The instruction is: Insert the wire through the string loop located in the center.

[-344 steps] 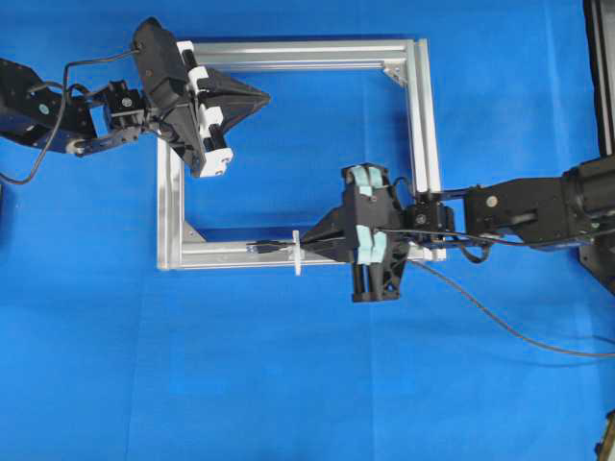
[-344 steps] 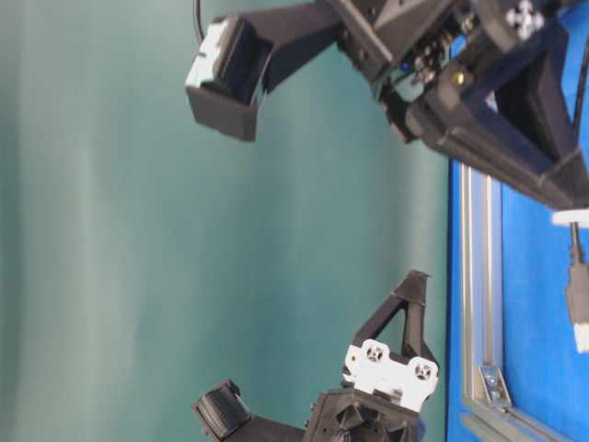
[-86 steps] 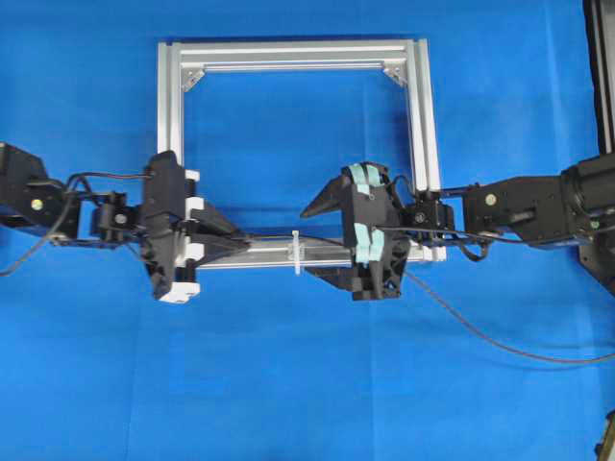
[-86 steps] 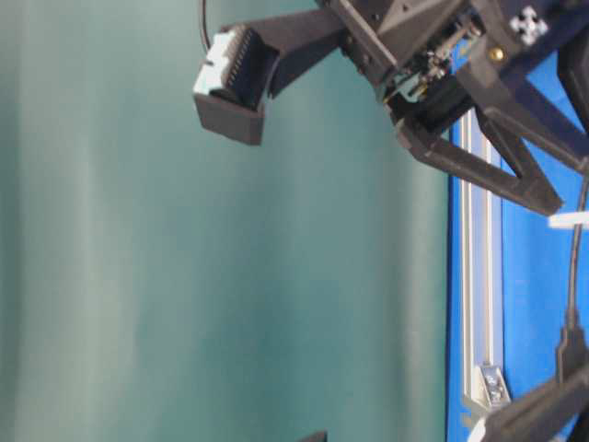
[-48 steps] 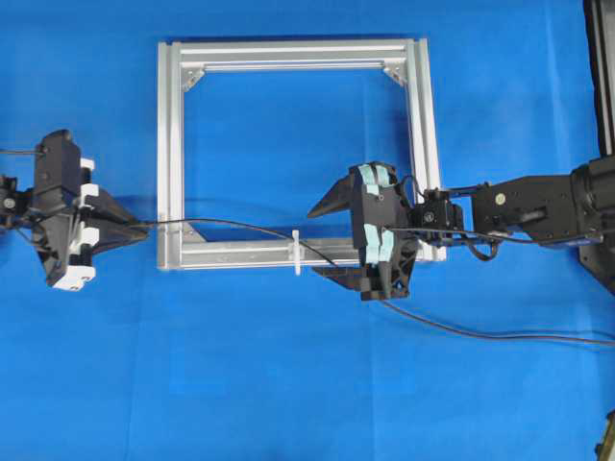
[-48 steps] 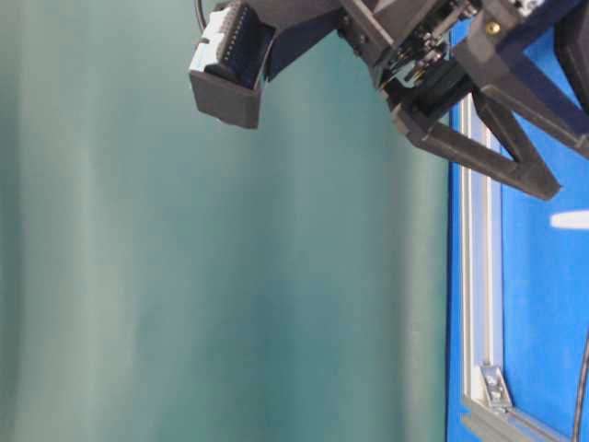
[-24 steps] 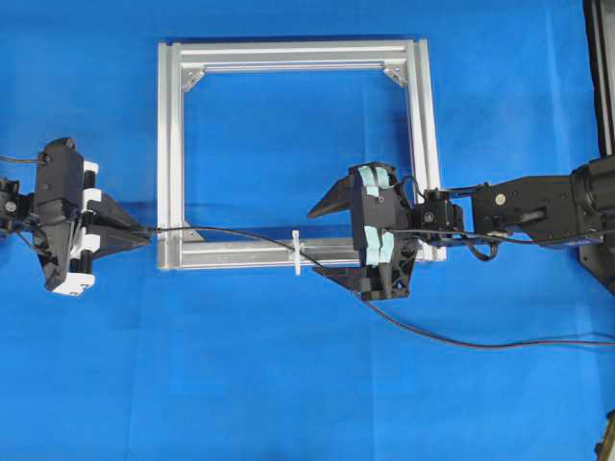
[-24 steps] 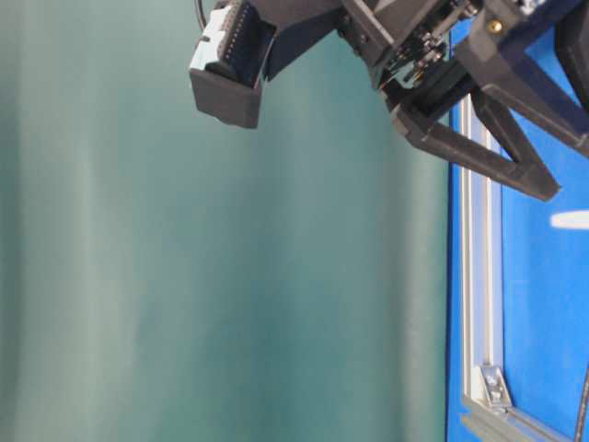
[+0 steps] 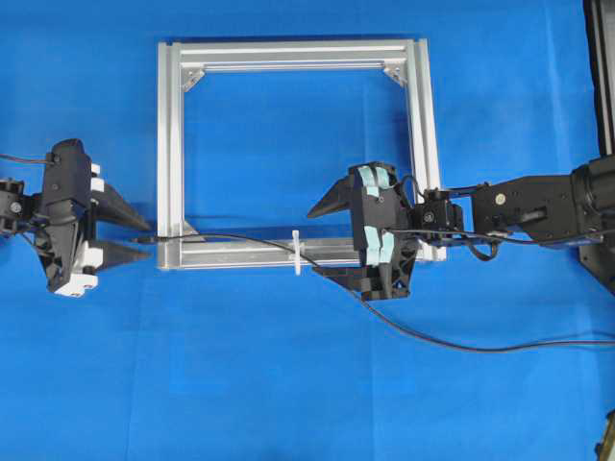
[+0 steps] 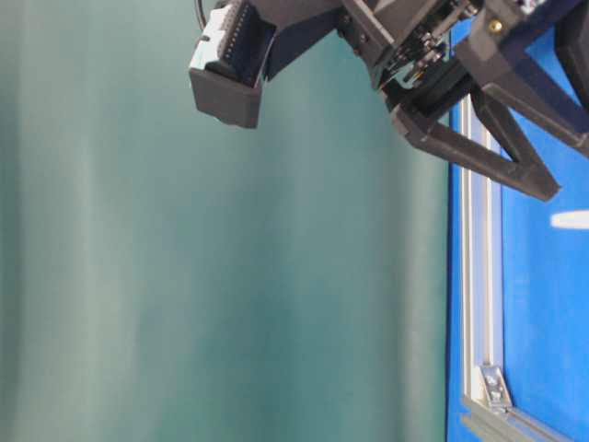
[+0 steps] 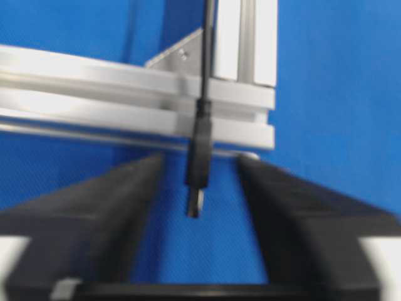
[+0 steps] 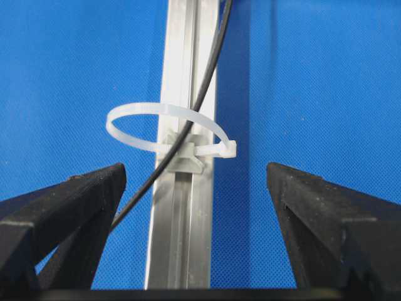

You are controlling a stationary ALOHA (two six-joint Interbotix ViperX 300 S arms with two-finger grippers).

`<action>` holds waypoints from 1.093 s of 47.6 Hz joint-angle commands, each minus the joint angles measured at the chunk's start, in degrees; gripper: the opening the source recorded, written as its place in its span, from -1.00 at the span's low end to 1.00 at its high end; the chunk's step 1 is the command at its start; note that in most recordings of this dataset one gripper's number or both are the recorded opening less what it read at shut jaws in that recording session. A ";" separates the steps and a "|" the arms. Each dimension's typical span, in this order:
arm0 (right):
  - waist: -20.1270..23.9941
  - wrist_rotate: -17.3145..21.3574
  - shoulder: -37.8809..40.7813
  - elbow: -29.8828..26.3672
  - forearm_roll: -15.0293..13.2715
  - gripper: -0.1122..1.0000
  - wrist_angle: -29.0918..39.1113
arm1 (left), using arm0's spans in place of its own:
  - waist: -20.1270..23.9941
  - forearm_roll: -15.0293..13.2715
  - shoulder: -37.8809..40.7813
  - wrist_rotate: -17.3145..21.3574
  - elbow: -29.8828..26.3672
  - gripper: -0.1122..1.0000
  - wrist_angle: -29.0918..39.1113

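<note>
The wire (image 9: 240,240) is running through the string loop (image 9: 297,253) on the near bar of the aluminium frame (image 9: 168,144). Its plug end is lying at the frame's left corner, just in front of the left gripper (image 9: 144,234). In the left wrist view, the plug (image 11: 198,160) is hanging loose between the spread fingers (image 11: 94,213), touching neither. The left gripper is standing released; half a second ago it was pinching the wire's end, and the jaws have since parted, leaving the plug free. The right gripper (image 9: 322,238) is sitting wide open just right of the loop, gripping nothing, unmoved since then. In its wrist view, the loop (image 12: 168,128) is ringing the wire (image 12: 188,125).
</note>
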 commanded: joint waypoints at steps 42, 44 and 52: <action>0.09 -0.09 -9.93 -0.79 -0.18 0.87 5.45 | 0.35 0.35 -16.61 1.58 -2.64 0.75 12.30; 0.09 -0.18 -10.28 -0.79 -0.18 0.87 5.45 | 0.44 0.26 -16.79 1.93 -2.72 0.75 12.22; 0.09 -0.26 -11.16 -0.70 -0.18 0.87 5.54 | 0.53 0.35 -16.61 3.87 -3.16 0.75 12.22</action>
